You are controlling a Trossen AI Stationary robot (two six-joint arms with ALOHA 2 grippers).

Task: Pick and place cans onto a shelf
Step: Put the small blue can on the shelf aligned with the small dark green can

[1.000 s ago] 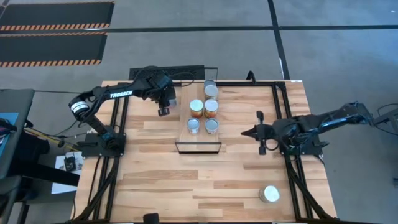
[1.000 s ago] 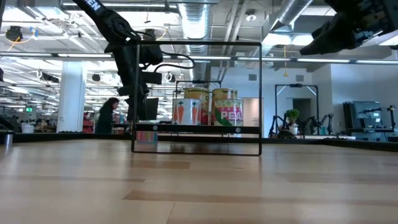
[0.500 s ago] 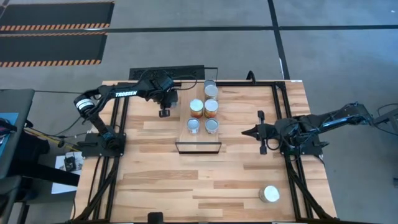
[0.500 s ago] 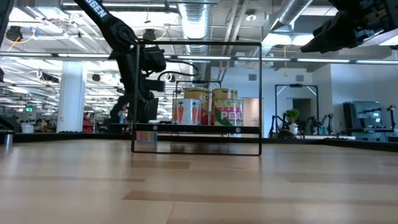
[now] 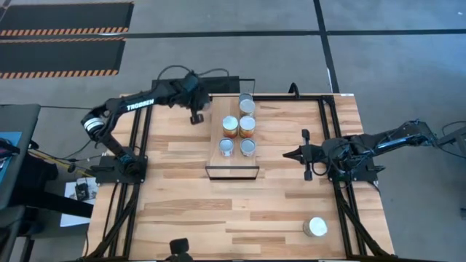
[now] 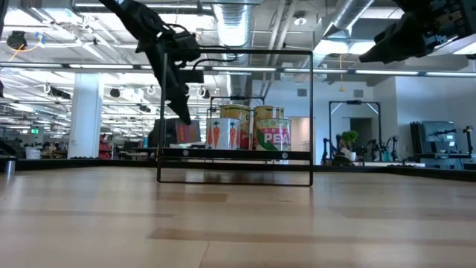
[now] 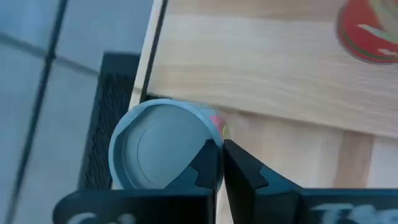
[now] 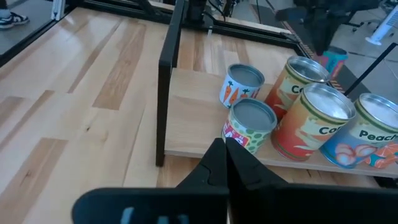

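Overhead straight down on whole table [image 5: 182, 211]; level across at tabletop height; wrist views close. All share shelf [image 5: 231, 164] cans [image 5: 239, 136].

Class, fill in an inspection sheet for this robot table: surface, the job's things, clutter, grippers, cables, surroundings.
Surface: slatted wooden table, black frame rails along its sides.
Job's things: six cans on the shelf; one loose can near the table's front right corner.
Clutter: nothing seen.
Grippers: left gripper shut on a can's rim, raised near the table's back edge left of the shelf; right gripper shut, empty, right of the shelf.
Cables: black cable looping at the left arm.
Surroundings: grey floor, striped mats; open hall behind.
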